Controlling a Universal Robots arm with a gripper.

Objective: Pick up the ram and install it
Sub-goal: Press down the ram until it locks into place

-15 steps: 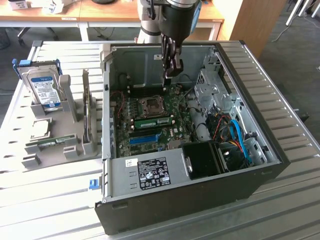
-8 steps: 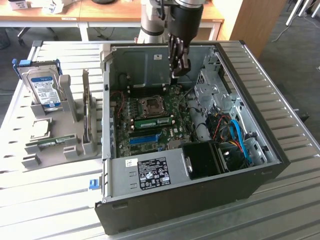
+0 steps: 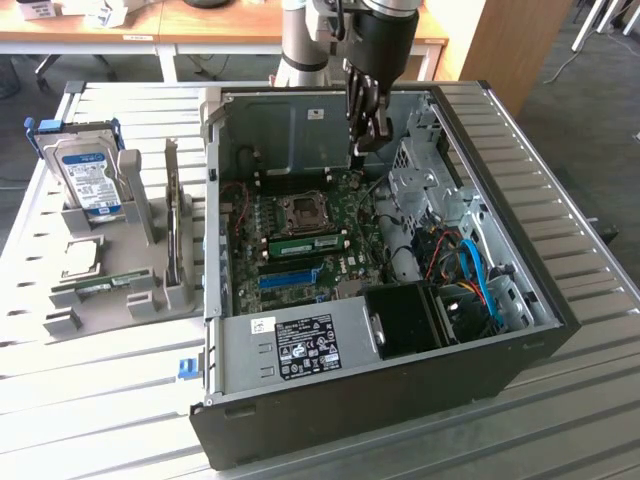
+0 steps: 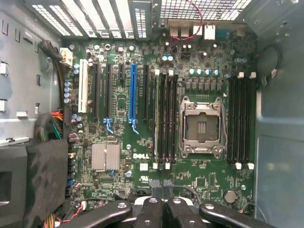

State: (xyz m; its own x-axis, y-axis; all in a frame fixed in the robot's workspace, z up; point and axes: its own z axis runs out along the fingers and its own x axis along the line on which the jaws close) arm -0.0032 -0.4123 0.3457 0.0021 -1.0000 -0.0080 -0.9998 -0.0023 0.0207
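Note:
A green ram stick (image 3: 305, 243) with a white label stands on edge in a motherboard slot beside the empty processor socket (image 3: 303, 210), inside the open computer case (image 3: 300, 345). In the wrist view it is the pale edge (image 4: 156, 118) in the slot bank next to the socket (image 4: 202, 126). My gripper (image 3: 368, 140) hangs above the rear part of the board, apart from the stick, its black fingers (image 4: 151, 211) shut together with nothing between them. A second green stick (image 3: 100, 288) lies in the grey holder (image 3: 140, 300) on the exterior view's left.
The grey holder also carries an upright silver hard drive (image 3: 88, 175) and a square silver processor chip (image 3: 82, 262). Drive cage (image 3: 425, 185), cables (image 3: 470, 270) and a black power supply (image 3: 405, 320) crowd the case's side at the exterior view's right. Slatted metal tabletop (image 3: 90, 400) all around.

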